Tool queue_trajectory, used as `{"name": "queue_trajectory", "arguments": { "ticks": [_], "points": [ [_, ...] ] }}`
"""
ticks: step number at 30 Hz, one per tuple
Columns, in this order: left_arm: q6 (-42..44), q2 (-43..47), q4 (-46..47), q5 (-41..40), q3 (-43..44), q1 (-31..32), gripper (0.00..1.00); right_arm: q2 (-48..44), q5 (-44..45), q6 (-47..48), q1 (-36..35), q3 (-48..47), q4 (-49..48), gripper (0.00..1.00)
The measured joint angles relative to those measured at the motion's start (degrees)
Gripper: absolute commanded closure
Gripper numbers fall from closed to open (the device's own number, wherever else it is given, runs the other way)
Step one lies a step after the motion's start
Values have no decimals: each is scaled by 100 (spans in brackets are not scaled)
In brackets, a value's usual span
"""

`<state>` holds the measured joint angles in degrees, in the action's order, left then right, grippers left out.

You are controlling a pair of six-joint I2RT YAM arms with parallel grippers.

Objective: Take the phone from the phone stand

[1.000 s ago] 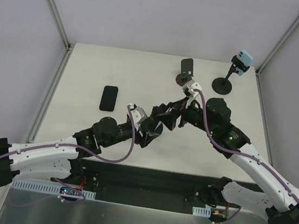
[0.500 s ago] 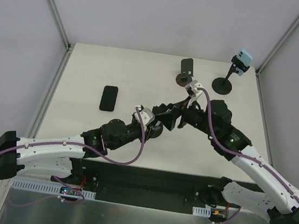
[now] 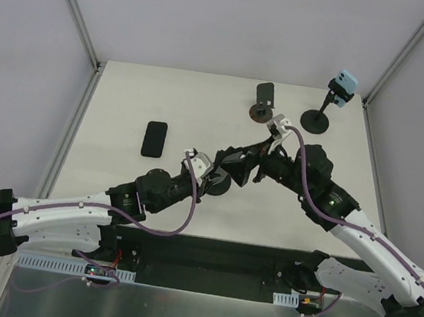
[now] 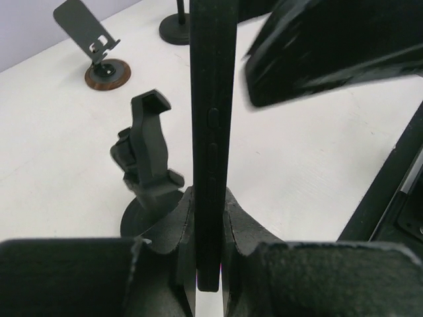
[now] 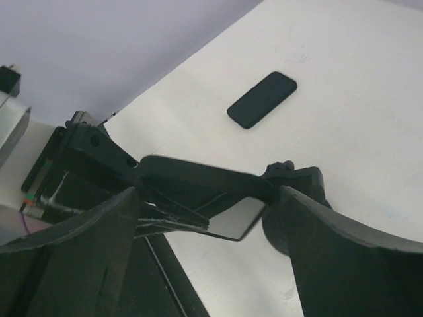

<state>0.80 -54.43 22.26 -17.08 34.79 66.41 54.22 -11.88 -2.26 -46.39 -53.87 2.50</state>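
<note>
Above the white table [image 3: 201, 118] between grey walls [image 3: 229, 21], left fingers [image 4: 241, 228] clamp the phone [image 4: 211, 132]; wide-spread right fingers [image 5: 330, 251] flank it, grip unclear.

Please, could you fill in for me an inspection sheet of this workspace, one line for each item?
Surface: white table, plain.
Job's things: phone upright and edge-on between the left fingers; black phone stand behind it, with a gap showing between them.
Clutter: second phone lying flat on the left; stand with a brown base and pole stand carrying a light blue device, both at the far edge.
Grippers: left gripper shut on the phone; right gripper open, fingers wide apart, the phone in view between them.
Cables: purple cables run along both arms.
Surroundings: pale walls around the table; dark trough, metal rails and circuit boards with wires at the near edge.
</note>
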Motion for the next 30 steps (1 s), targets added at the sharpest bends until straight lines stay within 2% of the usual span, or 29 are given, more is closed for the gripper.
{"name": "queue_trajectory", "arguments": {
  "ticks": [8, 11, 15, 18, 21, 25, 30],
  "points": [
    [-197, 1010, -1202, -225, 127, -55, 100, -767, -74, 431, 13, 319, -695, 4],
    [-328, 1355, -1655, -304, 264, -315, 100, -966, -4, 483, 13, 590, -861, 4],
    [-654, 1711, -2249, -258, 446, -1108, 100, -1158, 225, 535, 13, 1019, -1010, 4],
    [-997, 1733, -2682, 4, 551, -2011, 100, -1305, 452, 562, 13, 1346, -1110, 4],
    [-1379, 1436, -3038, 693, 627, -3045, 100, -1408, 699, 605, 13, 1609, -1244, 4],
    [-1849, 463, -3239, 2033, 713, -4227, 100, -1423, 885, 713, 13, 1766, -1327, 4],
    [-2208, -868, -3440, 3018, 745, -5056, 100, -1399, 957, 793, 13, 1915, -1475, 4]
  ]
}}
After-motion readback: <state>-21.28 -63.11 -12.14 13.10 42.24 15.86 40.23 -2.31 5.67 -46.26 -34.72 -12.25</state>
